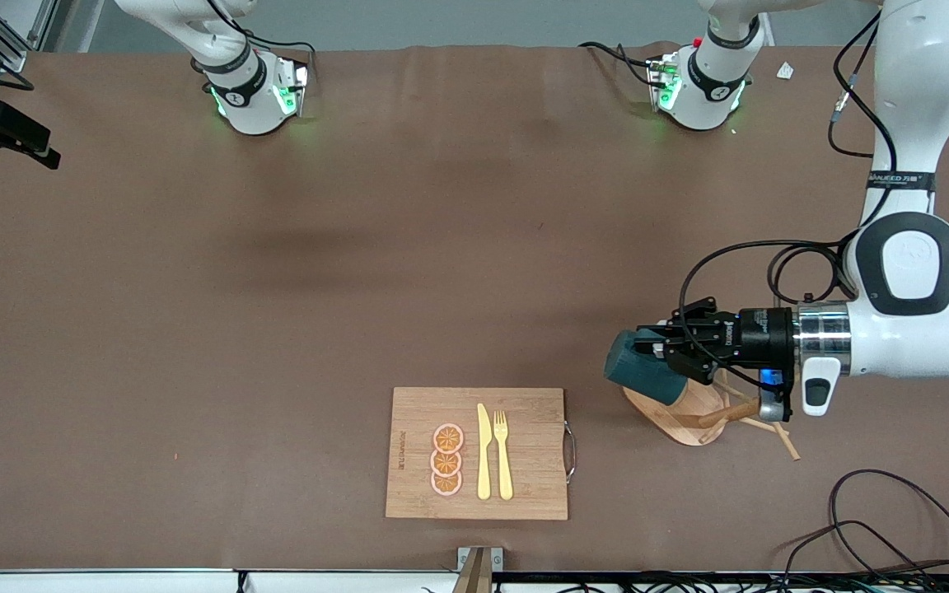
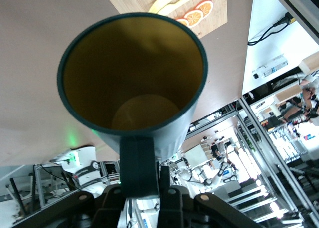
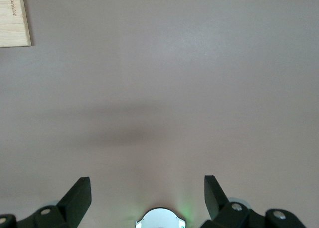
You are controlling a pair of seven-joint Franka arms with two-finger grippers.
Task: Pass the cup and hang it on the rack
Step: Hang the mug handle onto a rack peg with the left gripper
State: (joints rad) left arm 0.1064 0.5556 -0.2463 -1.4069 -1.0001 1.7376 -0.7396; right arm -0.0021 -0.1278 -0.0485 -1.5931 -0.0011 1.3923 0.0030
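The dark teal cup (image 1: 639,371) is held sideways in the air by my left gripper (image 1: 657,349), which is shut on its loop handle. It hangs over the oval base of the wooden rack (image 1: 680,410), whose post and pegs (image 1: 759,422) show under the wrist. In the left wrist view the cup's ochre inside (image 2: 132,73) faces the camera, with the handle (image 2: 137,161) clamped between the fingers of the left gripper (image 2: 149,184). My right gripper (image 3: 147,188) is open and empty, high over bare table near its arm's base; it is partly in the front view, at the far left edge.
A bamboo cutting board (image 1: 524,494) with three orange slices (image 1: 446,459), a yellow knife (image 1: 483,451) and a yellow fork (image 1: 503,453) lies beside the rack, toward the right arm's end. Loose cables (image 1: 878,527) lie near the front edge at the left arm's end.
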